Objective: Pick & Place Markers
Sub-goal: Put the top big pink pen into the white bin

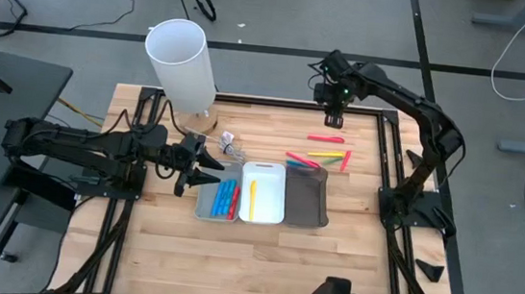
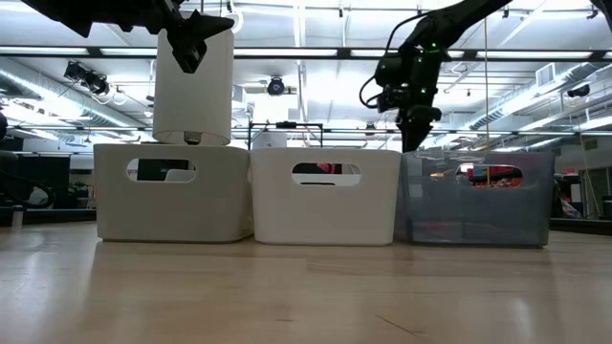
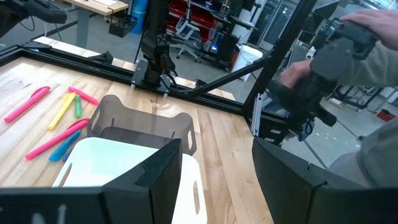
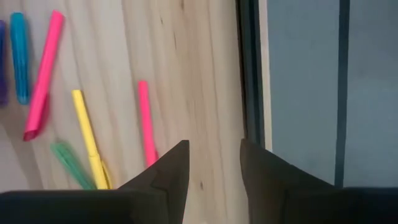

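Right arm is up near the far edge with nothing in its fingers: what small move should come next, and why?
Probably lower the right gripper onto the lone pink marker just below it. Its fingers stand apart and empty, and that marker lies clear of the others. The left gripper waits by the trays.

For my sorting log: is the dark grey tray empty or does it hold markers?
Empty: the high view shows only bare floor inside the dark grey tray.

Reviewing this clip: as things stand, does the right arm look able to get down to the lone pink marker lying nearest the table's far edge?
Probably yes. The right pincer hangs open almost above the pink marker, which lies alone on bare wood, apart from the other loose markers. Nothing stands between them.
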`<state>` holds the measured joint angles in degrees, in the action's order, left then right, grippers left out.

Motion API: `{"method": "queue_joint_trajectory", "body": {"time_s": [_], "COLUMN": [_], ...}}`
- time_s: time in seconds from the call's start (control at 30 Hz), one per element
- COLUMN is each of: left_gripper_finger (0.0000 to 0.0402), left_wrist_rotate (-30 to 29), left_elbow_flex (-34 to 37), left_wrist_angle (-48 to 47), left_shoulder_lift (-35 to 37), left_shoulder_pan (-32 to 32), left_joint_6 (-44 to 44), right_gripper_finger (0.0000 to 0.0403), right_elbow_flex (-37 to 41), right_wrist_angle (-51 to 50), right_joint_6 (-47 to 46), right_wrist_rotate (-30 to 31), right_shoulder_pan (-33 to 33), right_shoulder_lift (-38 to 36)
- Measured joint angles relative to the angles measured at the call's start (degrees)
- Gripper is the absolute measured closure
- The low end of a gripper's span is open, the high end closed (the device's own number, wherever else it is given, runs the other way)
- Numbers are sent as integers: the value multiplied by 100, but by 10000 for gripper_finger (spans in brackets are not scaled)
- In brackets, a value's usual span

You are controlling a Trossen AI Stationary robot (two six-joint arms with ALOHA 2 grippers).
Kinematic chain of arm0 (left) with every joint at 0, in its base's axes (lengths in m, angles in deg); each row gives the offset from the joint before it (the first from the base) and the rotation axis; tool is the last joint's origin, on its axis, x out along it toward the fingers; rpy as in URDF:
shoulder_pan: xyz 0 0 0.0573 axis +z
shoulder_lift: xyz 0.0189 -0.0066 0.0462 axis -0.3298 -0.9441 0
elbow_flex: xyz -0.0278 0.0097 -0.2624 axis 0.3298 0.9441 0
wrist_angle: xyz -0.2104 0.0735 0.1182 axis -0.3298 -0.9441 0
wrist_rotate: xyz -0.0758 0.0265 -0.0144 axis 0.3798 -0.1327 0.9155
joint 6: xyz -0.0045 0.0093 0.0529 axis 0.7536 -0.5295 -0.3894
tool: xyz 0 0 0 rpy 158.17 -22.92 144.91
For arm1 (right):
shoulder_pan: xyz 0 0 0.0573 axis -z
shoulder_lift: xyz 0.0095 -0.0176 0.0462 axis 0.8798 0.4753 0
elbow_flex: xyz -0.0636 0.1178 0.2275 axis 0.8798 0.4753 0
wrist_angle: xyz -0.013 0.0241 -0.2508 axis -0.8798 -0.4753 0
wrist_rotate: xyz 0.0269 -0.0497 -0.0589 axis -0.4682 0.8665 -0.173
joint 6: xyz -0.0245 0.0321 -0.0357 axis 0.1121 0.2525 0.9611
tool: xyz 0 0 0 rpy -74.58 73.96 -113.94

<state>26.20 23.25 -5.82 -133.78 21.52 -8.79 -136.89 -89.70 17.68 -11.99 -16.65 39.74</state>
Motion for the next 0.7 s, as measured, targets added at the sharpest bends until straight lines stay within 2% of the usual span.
{"method": "queue_joint_trajectory", "body": {"time_s": [0.27, 0.7], "left_gripper_finger": [200, 200], "left_wrist_rotate": [0, 0], "left_elbow_flex": [0, 0], "left_wrist_angle": [0, 0], "left_shoulder_lift": [0, 0], "left_shoulder_pan": [0, 0], "left_joint_6": [0, -2], "right_gripper_finger": [262, 262], "right_elbow_flex": [169, 1704], "right_wrist_angle": [97, 748], "right_joint_6": [255, 300], "right_wrist_rotate": [-176, -176], "right_shoulder_pan": [-8, -223], "right_shoulder_lift": [92, 94]}}
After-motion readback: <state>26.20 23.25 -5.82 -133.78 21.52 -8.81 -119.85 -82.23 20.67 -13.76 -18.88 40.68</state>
